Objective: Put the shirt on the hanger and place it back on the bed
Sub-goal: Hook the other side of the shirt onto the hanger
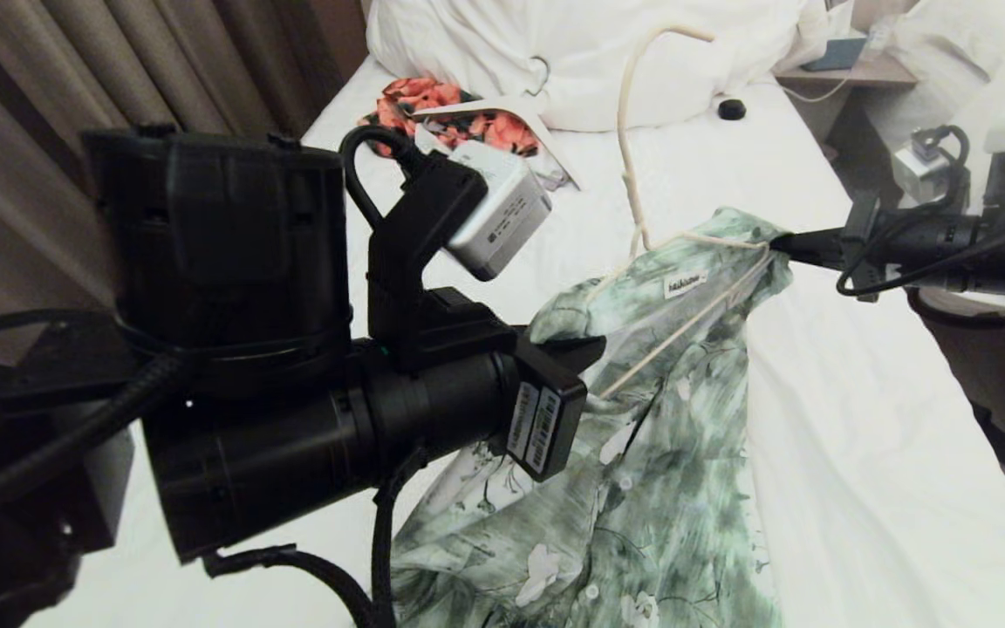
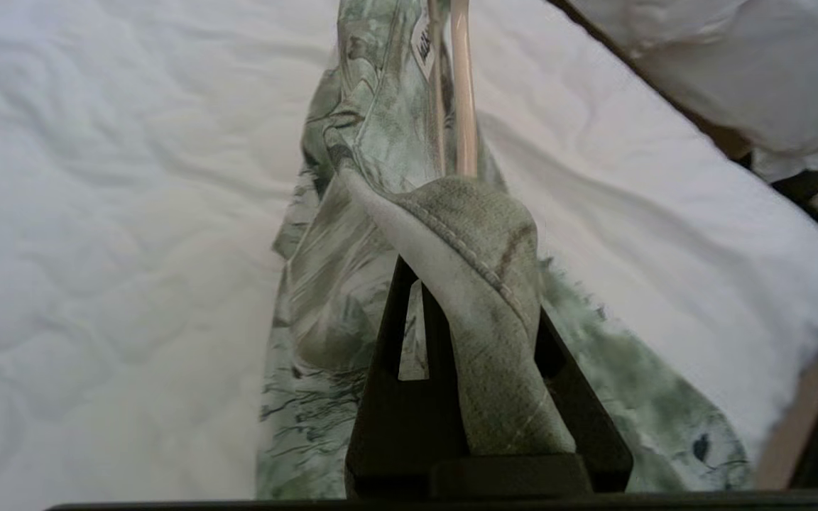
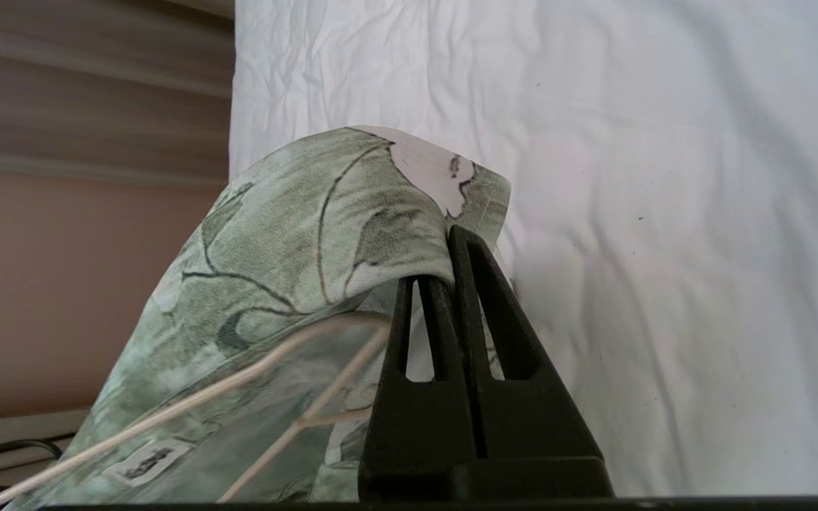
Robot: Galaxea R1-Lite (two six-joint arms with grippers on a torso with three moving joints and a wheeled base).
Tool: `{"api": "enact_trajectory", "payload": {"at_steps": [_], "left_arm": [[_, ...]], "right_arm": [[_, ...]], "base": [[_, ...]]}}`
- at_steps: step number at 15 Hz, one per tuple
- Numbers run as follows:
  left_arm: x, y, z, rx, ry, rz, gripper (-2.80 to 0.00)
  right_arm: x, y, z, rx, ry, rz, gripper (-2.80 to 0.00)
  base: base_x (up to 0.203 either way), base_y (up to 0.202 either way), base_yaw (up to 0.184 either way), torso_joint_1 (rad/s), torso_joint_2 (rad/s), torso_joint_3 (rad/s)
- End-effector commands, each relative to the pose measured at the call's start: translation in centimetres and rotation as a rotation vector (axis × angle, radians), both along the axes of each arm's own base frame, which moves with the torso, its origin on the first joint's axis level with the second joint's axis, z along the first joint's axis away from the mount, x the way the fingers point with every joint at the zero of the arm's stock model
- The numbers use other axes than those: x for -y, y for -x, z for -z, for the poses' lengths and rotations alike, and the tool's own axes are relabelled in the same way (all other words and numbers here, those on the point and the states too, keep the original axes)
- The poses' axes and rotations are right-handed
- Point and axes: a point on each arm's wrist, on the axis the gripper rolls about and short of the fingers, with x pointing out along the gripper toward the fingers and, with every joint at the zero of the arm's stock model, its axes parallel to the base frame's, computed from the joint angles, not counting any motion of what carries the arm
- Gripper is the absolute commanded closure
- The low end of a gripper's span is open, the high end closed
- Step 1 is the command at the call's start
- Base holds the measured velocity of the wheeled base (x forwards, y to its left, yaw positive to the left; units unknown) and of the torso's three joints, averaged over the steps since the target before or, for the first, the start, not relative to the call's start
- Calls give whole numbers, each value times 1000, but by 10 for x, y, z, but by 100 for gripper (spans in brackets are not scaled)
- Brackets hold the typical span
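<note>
The green and white shirt (image 1: 642, 453) hangs above the bed (image 1: 860, 436), stretched between my two grippers, its lower part draped on the sheet. Inside the collar sits the cream wire hanger (image 1: 694, 318), its hook rising toward the pillows. My left gripper (image 1: 585, 349) is shut on a fold of the shirt (image 2: 494, 284) at one shoulder; the left gripper (image 2: 469, 284) has the hanger (image 2: 462, 85) just past it. My right gripper (image 1: 782, 244) is shut on the other shoulder. In the right wrist view the right gripper (image 3: 444, 259) pinches the shirt (image 3: 295, 241) over the hanger (image 3: 238, 383).
An orange floral garment (image 1: 441, 105) with a thick white hanger (image 1: 546, 131) lies near the pillows (image 1: 590, 52). A small black object (image 1: 731, 109) rests on the sheet. Curtains (image 1: 119, 61) stand left; a nightstand (image 1: 851, 70) and another bed (image 1: 982, 78) are right.
</note>
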Motion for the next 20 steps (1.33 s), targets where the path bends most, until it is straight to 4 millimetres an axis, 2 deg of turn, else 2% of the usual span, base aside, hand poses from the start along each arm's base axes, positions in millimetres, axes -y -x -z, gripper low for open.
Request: {"api": "enact_trajectory", "payload": {"at_steps": [1,4,11,18,20], "left_arm": [[1,-1,1,9,4,-6,0],[-3,1,-7,24,35,-9,0],[-9,3,-12,34,50,-14,0],[-8,-5,-4,56,-1,-50,0],[-6,-7,-3,109,9,-74,0]], "right_arm": [[0,0,0,-1,-3,-4,0],[0,-2,3,-5,-1,-5,0],[1,-4,4,2,11,-6,0],[1,-3,2,5,11,-6,0],[1,-3,3,1,11,-6,0]], "base": [[0,0,0,0,0,0],[0,0,0,0,0,0],[0,0,0,0,0,0],[0,0,0,0,0,0],[0,0,0,0,0,0]]}}
